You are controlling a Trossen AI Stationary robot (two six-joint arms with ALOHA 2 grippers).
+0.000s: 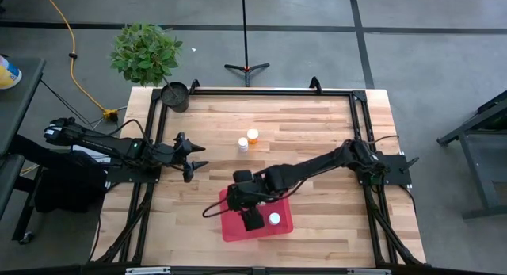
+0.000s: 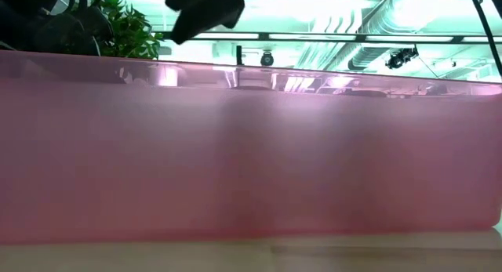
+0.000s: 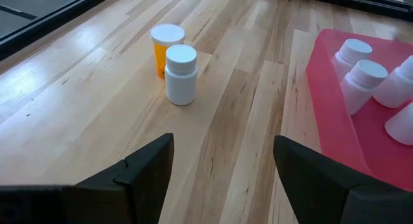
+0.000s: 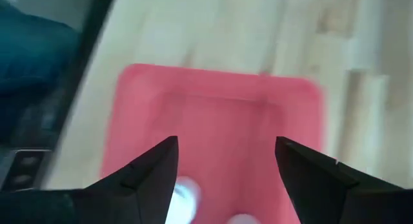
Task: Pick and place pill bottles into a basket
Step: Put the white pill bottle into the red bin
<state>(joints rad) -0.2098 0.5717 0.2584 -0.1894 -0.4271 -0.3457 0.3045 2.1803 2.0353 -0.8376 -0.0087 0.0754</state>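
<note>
An amber bottle (image 1: 253, 135) and a pale bottle (image 1: 243, 144), both white-capped, stand upright side by side on the wooden table; they also show in the left wrist view, the amber bottle (image 3: 166, 48) and the pale bottle (image 3: 181, 74). The red basket (image 1: 234, 229) sits near the table's front edge with pale bottles (image 3: 365, 81) in it; one white cap (image 1: 274, 219) shows from above. My right gripper (image 4: 226, 146) is open and empty, just above the basket (image 4: 219, 101). My left gripper (image 3: 222, 146) is open and empty, to the left of the two standing bottles.
A small black pot (image 1: 175, 95) and a green plant (image 1: 146, 51) stand at the far left corner. A black frame (image 1: 261, 93) runs round the table. The basket's wall (image 2: 251, 146) fills the low view. Bare wood lies between the bottles and the basket.
</note>
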